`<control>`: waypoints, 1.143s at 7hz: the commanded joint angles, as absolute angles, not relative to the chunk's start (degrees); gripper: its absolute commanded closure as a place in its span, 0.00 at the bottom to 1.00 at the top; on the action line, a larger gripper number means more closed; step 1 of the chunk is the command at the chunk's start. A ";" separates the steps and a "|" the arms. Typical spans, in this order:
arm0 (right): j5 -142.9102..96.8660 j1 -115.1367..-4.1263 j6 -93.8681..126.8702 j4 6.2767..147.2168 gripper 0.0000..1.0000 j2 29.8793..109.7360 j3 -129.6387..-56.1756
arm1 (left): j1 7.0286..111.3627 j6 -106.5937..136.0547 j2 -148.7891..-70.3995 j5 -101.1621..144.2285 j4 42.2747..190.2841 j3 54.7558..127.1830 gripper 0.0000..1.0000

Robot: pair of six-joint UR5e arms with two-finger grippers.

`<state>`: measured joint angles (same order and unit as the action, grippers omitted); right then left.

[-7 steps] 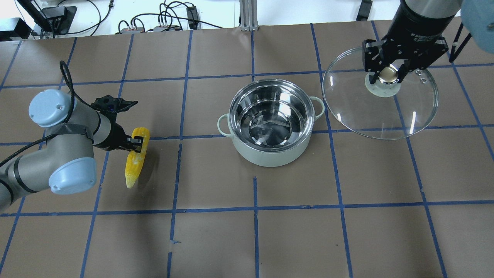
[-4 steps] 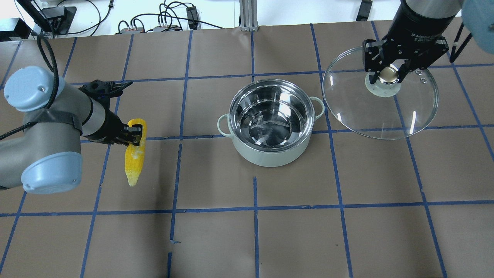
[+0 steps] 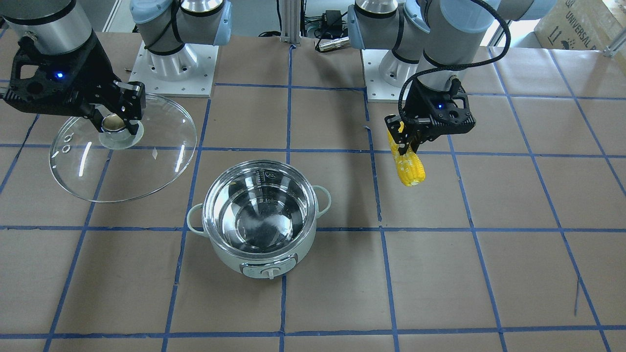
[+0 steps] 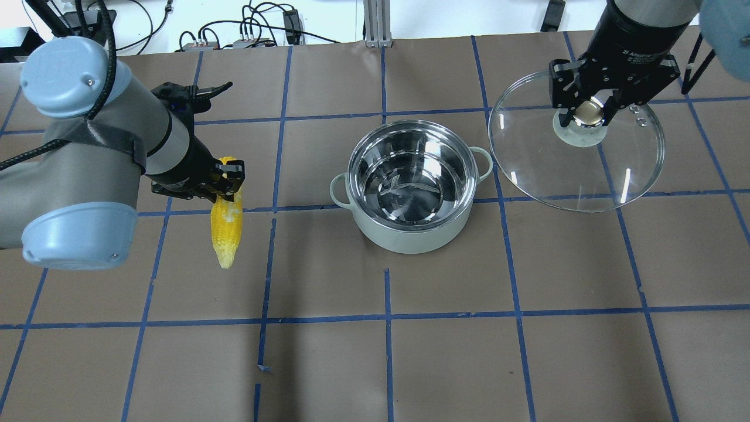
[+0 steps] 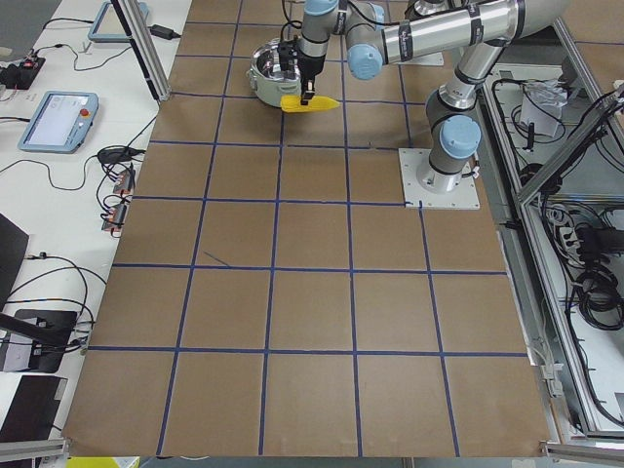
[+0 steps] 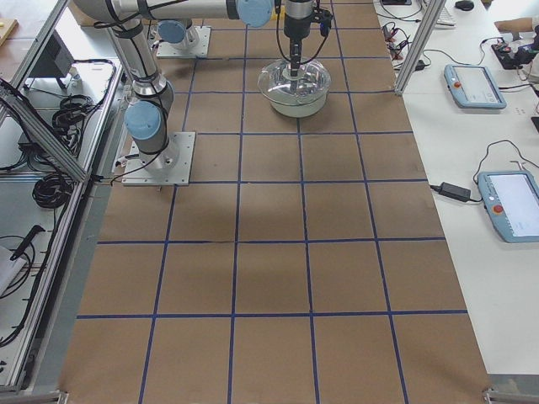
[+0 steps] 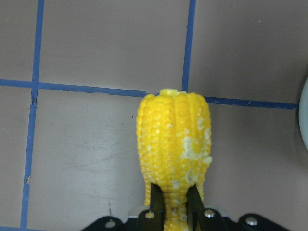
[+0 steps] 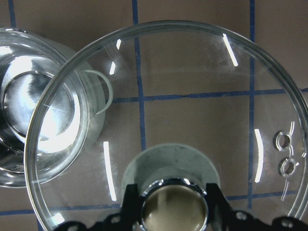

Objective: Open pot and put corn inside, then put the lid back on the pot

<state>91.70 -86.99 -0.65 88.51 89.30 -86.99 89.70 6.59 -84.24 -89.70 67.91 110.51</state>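
Observation:
The mint-green pot (image 4: 410, 186) stands open at the table's middle, its steel inside bare; it also shows in the front view (image 3: 261, 221). My left gripper (image 4: 224, 181) is shut on the thick end of the yellow corn (image 4: 227, 228), held in the air left of the pot, tip pointing back toward me; the left wrist view shows the corn (image 7: 174, 149) between the fingers. My right gripper (image 4: 587, 113) is shut on the gold knob of the glass lid (image 4: 577, 140), held in the air right of the pot. The lid (image 8: 159, 130) fills the right wrist view.
Brown paper with blue tape lines covers the table (image 4: 387, 351). Cables and connector boxes (image 4: 246, 35) lie beyond the far edge. The arm bases (image 3: 171, 63) stand behind the pot in the front view.
My left arm has lifted the corn and carried it right and toward the far side, closer to the pot. The right gripper and lid have barely moved.

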 commanded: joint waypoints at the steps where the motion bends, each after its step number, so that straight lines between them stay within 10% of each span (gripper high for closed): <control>1: 91.76 -87.19 -0.70 88.51 0.68 89.30 -87.10 | 93.58 11.83 -87.42 -89.82 74.15 102.53 0.82; 8: 91.85 -87.36 -0.62 88.59 0.68 89.30 -87.01 | 111.52 26.81 -105.99 -92.73 73.66 84.47 0.82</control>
